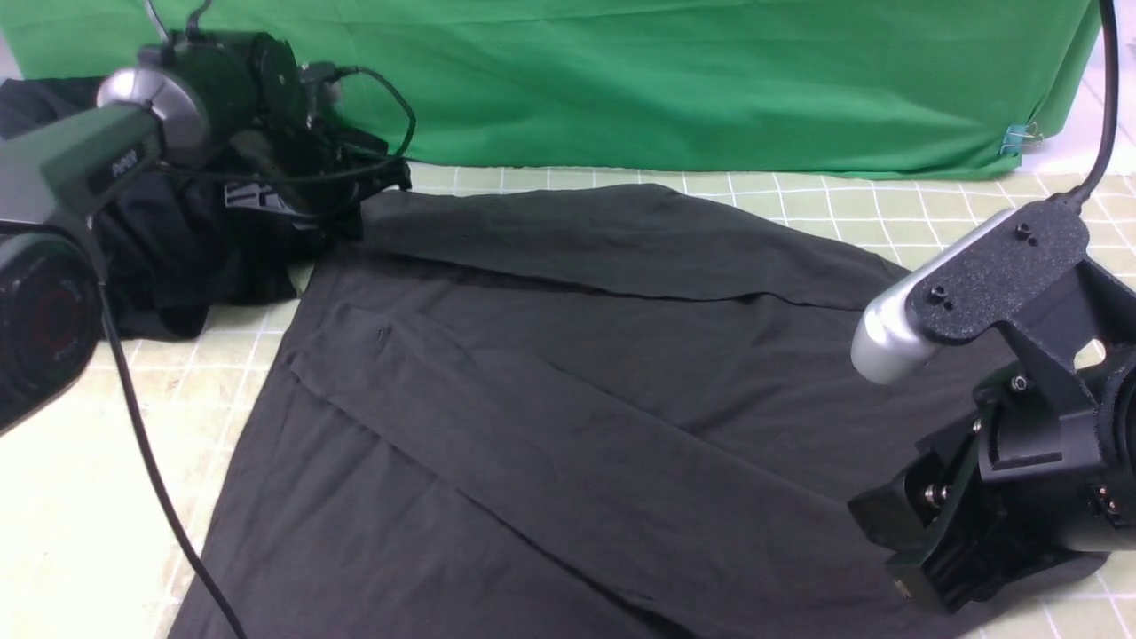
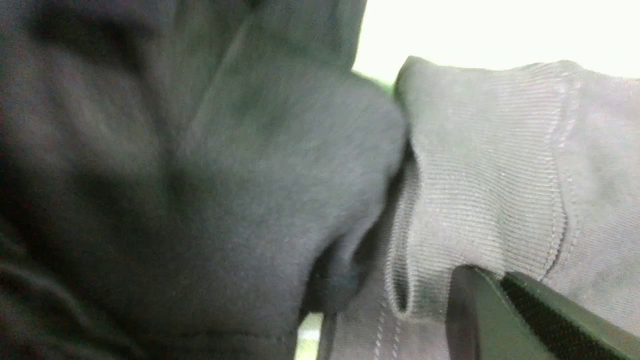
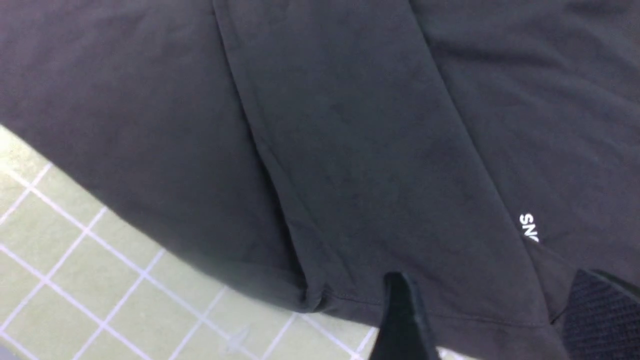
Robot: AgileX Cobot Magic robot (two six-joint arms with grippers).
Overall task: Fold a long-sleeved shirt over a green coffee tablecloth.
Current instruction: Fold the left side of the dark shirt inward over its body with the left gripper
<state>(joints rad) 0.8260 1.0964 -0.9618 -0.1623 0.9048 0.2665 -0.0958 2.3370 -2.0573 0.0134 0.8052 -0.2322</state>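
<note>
The long-sleeved shirt (image 1: 612,426), charcoal grey, is filling most of the front view, lying across the middle and spreading toward the near edge. Its long axis is running from left to right, slanting nearer toward the right. One sleeve (image 1: 568,240) is stretching along the far side, its cuff (image 2: 480,190) pointing left. Across the body, a broad folded band is slanting from far left to near right. The collar is not showing, so which way the neck is pointing cannot be told.

Under the shirt, the green coffee tablecloth (image 1: 213,399) is spreading out, pale, with white lines crossing into squares. Behind it, a plain bright green cloth (image 1: 674,80) is hanging across the back in soft creases. A blacker bundle of clothes (image 1: 204,240) is sitting at the far left, just beside the cuff.

The right gripper (image 3: 495,285) is standing wide over the near right part of the shirt, holding nothing. The left gripper (image 2: 487,272) is closing tightly on the cuff, pinching its fabric. A small blue clip (image 1: 1016,139) is gripping the lower right part of the hanging cloth. Smaller still, white letters (image 3: 529,228) are peeking out beside a fold, only partly showing.
</note>
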